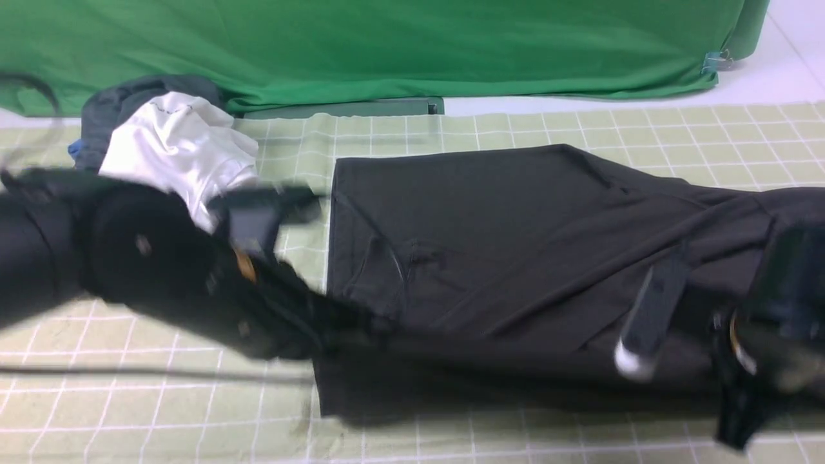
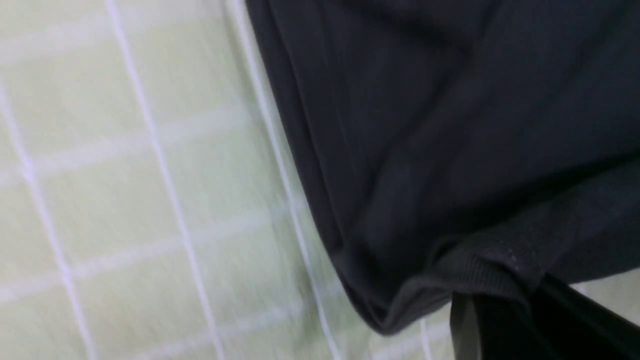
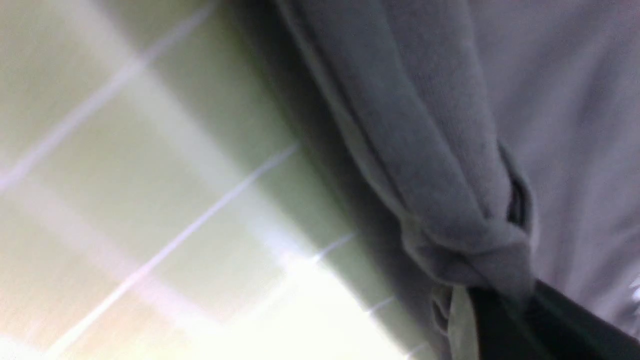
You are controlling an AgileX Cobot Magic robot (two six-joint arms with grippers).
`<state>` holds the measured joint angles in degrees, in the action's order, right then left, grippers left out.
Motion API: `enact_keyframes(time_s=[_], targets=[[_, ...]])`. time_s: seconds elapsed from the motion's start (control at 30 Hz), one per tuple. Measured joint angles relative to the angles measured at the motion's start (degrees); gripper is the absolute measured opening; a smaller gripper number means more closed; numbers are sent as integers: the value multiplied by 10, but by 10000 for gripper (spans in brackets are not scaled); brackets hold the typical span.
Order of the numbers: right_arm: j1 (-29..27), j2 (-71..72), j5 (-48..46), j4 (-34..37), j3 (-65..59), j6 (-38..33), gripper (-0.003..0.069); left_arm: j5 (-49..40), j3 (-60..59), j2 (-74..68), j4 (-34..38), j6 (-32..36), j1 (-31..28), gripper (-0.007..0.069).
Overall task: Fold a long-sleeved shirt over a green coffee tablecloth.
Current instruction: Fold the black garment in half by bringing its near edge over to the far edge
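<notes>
The black soft-knit long-sleeved shirt [image 1: 515, 245], laid on the pale green gridded tablecloth [image 1: 161, 412], is pinched by the left fingers [image 2: 500, 330] and the right fingers [image 3: 510, 330].

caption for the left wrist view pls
Black long-sleeved shirt, its ribbed corner pinched in the left jaws, over the pale green grid tablecloth.

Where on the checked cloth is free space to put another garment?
Free: the far tablecloth strip between black shirt and plain green fabric; the near strip before the shirt. Crowded: far left, white garment and left arm.
</notes>
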<state>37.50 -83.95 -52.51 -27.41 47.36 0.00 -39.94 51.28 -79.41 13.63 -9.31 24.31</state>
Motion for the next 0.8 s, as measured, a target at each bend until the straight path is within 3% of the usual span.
enact_keyframes(time_s=[0.23, 0.4, 0.8], targets=[[-97, -35, 46, 1, 122, -30, 30, 3, 72, -52, 46, 57, -59, 26], [-159, -115, 83, 42, 221, -71, 29, 9, 148, -142, 68, 76, -85, 26], [-214, -311, 160, 76, 406, -119, 29, 13, 336, -324, 82, 79, -141, 26]])
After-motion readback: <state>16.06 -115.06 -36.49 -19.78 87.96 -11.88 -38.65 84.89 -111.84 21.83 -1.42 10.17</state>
